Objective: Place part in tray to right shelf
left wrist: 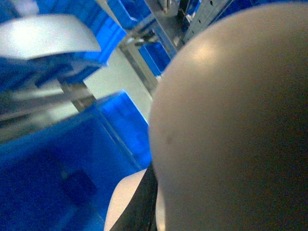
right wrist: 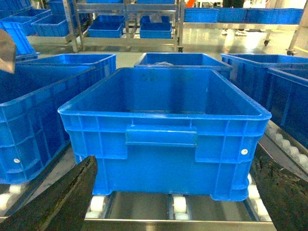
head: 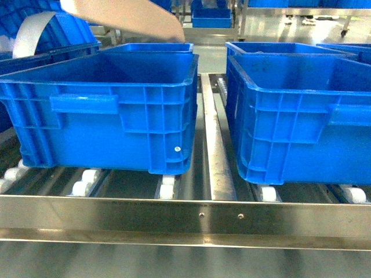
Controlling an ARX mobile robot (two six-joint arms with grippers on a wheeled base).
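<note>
Part and tray: no blue part visible; the beige tray (left wrist: 231, 125) fills half the left wrist view. Left claw nearly closed, gripping the tray. Right claw (right wrist: 173, 202) hangs apart, empty, facing a crate (right wrist: 166, 130) on the rollers. Risk: tray snagging crate rims, tipping any load

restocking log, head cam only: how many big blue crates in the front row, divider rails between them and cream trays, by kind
front-row blue crates: 2 (left, right)
divider rail between them: 1
cream tray, at the top edge: 1
total: 4
</note>
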